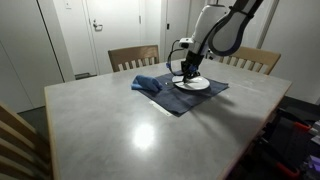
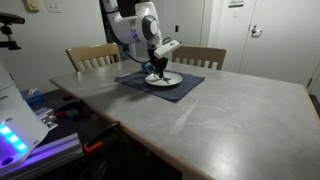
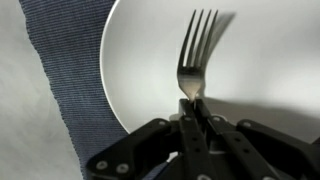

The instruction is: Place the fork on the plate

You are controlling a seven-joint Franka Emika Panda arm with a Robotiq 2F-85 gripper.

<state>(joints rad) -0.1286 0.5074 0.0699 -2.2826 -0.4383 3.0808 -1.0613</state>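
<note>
The gripper (image 3: 193, 106) is found closed tight on the handle of the fork (image 3: 196, 50). The tines are held over the plate (image 3: 270, 60). The plate is set on a dark placemat (image 3: 70, 70), far on the table (image 1: 150, 130).

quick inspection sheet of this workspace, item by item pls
surface: grey table, smooth, with a patch of light glare
job's things: fork held by its handle, tines over the white plate; whether it touches the plate cannot be told
clutter: folded blue cloth on the dark placemat, beside the plate
grippers: pincer shut on the fork's handle
cables: a black one loops beside the gripper
surroundings: wooden chairs on the table's far side, closed doors behind, lit equipment by the table's near edge
</note>
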